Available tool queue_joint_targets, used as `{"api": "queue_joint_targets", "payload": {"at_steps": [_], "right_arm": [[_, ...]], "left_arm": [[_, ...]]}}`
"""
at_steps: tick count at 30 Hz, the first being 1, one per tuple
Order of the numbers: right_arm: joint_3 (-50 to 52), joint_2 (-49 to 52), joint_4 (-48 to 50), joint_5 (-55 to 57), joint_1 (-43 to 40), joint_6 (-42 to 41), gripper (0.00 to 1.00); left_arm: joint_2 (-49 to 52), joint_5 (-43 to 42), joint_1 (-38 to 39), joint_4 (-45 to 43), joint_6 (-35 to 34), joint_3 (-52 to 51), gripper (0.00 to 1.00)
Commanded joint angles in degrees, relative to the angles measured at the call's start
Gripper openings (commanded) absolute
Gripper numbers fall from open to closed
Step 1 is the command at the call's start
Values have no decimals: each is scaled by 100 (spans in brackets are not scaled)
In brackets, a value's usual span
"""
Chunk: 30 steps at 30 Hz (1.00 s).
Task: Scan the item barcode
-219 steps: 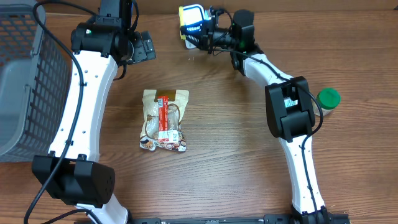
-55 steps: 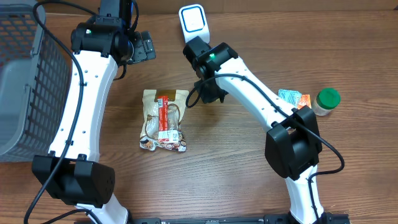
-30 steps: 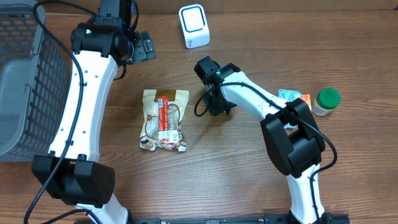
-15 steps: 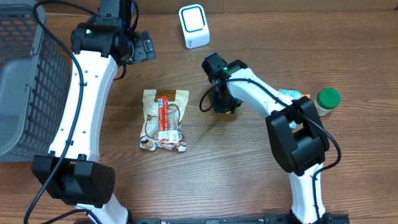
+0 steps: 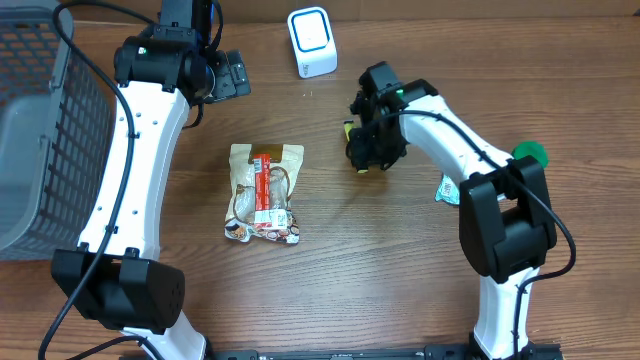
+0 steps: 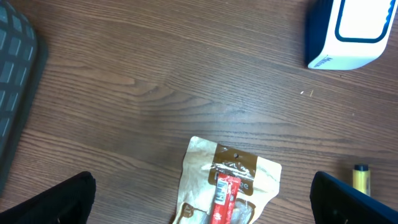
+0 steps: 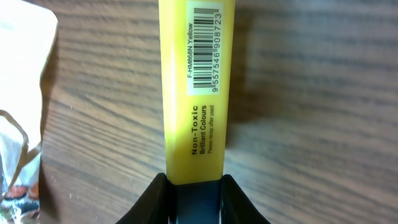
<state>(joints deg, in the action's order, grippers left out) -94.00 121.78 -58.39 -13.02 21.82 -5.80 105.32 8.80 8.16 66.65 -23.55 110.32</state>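
Note:
A yellow highlighter (image 7: 196, 93) with a white barcode label (image 7: 204, 50) sticks out from my right gripper (image 7: 194, 180), which is shut on its lower end. Overhead, the right gripper (image 5: 368, 150) is right of table centre, and only the yellow tips of the highlighter (image 5: 348, 127) show beside it. The white and blue scanner (image 5: 312, 40) stands at the back, apart from the highlighter. My left gripper (image 5: 232, 73) hangs open left of the scanner (image 6: 348, 31), with nothing between its fingers (image 6: 62, 199).
A brown snack pouch (image 5: 264, 192) with a red stick lies left of centre, below the left gripper (image 6: 202, 186). A grey basket (image 5: 40, 130) fills the left edge. A green-lidded jar (image 5: 528, 155) and a small packet (image 5: 447, 188) sit by the right arm.
The right gripper has closed on the highlighter and moved to the right and toward the front. The left arm has not moved.

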Motion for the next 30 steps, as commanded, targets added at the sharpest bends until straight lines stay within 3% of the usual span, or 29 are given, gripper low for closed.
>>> {"api": "queue_joint_targets", "payload": {"at_steps": [1, 5, 15, 19, 24, 30], "right_arm": [[28, -199, -96, -35, 17, 26, 8], [31, -199, -223, -142, 28, 24, 6], [31, -199, 243, -2524, 22, 24, 4], [31, -199, 935, -3711, 20, -149, 4], [28, -199, 2721, -4295, 17, -2120, 4], [-72, 61, 5899, -4813, -17, -4465, 3]], "left_arm": [[-151, 35, 11, 0, 85, 114, 100], [-151, 35, 11, 0, 85, 114, 100], [-151, 33, 11, 0, 85, 114, 100], [-151, 35, 11, 0, 85, 116, 100], [-151, 33, 11, 0, 85, 116, 100], [-151, 35, 11, 0, 85, 114, 100]]}}
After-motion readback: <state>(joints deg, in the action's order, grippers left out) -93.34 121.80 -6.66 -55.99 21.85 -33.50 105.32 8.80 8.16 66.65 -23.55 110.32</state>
